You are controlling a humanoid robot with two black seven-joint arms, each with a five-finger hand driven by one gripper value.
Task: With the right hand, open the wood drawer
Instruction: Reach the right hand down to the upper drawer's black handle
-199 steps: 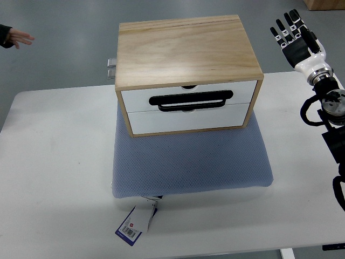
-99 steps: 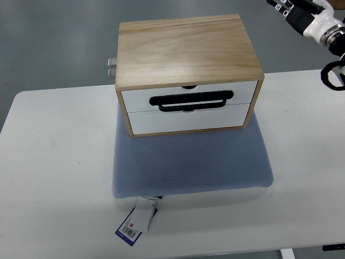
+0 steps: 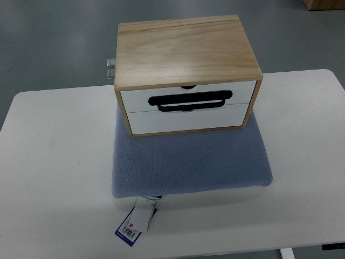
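Drawers shut: the wood drawer (image 3: 187, 99) box sits on a blue cushion (image 3: 191, 162) on the desk (image 3: 54, 178), handle (image 3: 190, 101) facing the robot for pulling. No robot hand shows, so its state and relative places cannot be told.

A white surface (image 3: 59, 178) with rounded corners is filling most of the view, standing over a grey floor (image 3: 54, 43). A blue-grey mesh cushion (image 3: 191, 162) is lying flat near the middle of it. A white and blue tag (image 3: 135, 222) with a red mark and a barcode is sticking out from under the cushion's near left edge, resting tilted on the surface. At the far edge, a small metal bracket (image 3: 111, 68) is showing. A brown object (image 3: 325, 4) is peeking in at the top right corner.
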